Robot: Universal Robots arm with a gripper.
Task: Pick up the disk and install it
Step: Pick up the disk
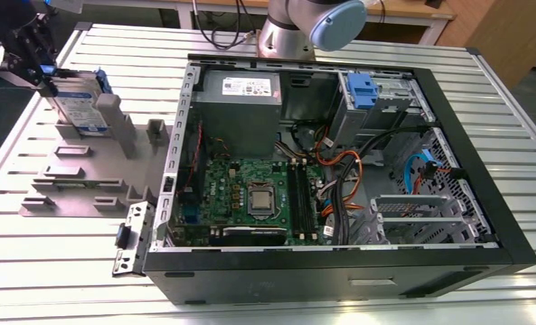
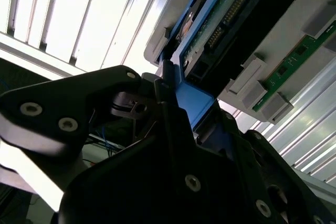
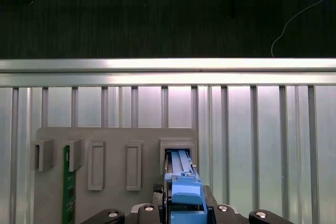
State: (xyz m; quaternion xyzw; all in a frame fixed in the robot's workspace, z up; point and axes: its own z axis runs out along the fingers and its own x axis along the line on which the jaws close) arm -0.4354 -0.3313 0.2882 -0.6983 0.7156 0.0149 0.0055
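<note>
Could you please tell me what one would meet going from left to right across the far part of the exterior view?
Claw → disk → power supply → blue bracket

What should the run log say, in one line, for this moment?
gripper: shut on the disk, at its blue carrier | disk: upright at grey holder, outside computer case | install: not yet done

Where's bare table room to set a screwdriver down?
Bare table slats lie between the gray rack and the near edge, and beyond the computer case toward the exterior view's right. Crowded: the rack's end holding the disk.
</note>
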